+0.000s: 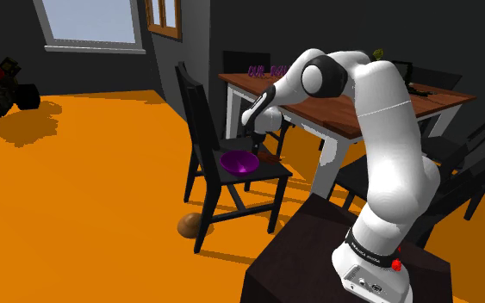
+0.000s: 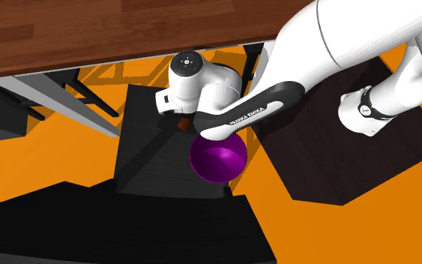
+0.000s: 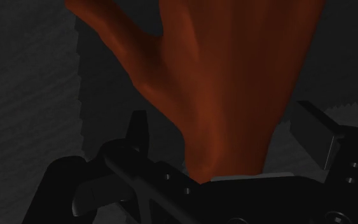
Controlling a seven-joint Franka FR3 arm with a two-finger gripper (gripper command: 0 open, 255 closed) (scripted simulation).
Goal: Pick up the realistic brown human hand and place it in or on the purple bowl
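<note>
Gripper [image 3: 228,127] stands open around the brown hand [image 3: 234,83] on a black chair [image 1: 194,112], purple bowl [image 1: 239,162] alongside.

Shoulder view: the white arm reaches down to the chair seat, gripper [image 1: 253,145] low over it. The bowl sits on the seat, the hand [image 1: 269,158] just beside it on its right, toward the table [image 1: 361,108]. The chair back rises on the left, with orange floor [image 1: 102,189] open beyond. Second exterior view: the table [image 2: 89,30] edge runs close along the far side of the chair [image 2: 157,150]. An arm link crosses the bowl [image 2: 218,161], and a bit of the hand [image 2: 181,124] shows just left of it. The dark stand [image 2: 314,165] sits right of the bowl. Wrist view: the two black fingers [image 3: 138,130] stand wide apart, either side of the hand's wrist end, with gaps on both sides and dark seat beneath.
</note>
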